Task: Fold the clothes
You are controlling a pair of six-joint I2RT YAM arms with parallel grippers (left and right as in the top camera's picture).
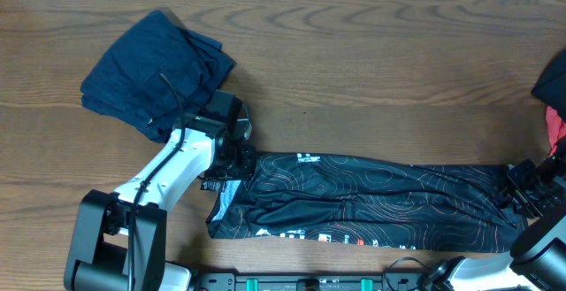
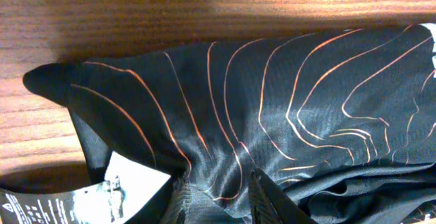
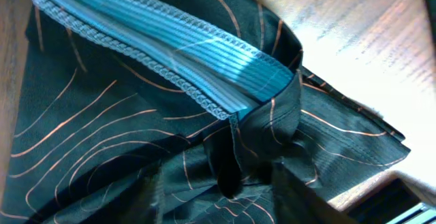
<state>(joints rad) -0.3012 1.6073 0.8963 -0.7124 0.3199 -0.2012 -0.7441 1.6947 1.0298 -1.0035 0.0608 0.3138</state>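
Observation:
The clothes (image 1: 371,198), a black jersey with thin orange contour lines, lie as a long strip across the near part of the table. My left gripper (image 1: 240,163) sits at the strip's left end. In the left wrist view, this gripper (image 2: 221,193) has its jaws apart, with rumpled fabric (image 2: 272,101) lying between them beside a white label (image 2: 129,183). My right gripper (image 1: 517,194) is at the strip's right end. Seen from the right wrist, it (image 3: 225,183) stands open astride a bunched fold just below the light-blue collar (image 3: 197,54).
A folded dark-blue garment (image 1: 155,70) lies at the back left, close behind the left arm (image 1: 168,172). A red and black item (image 1: 553,105) shows at the right edge. Bare wooden table (image 1: 380,70) stretches behind the jersey.

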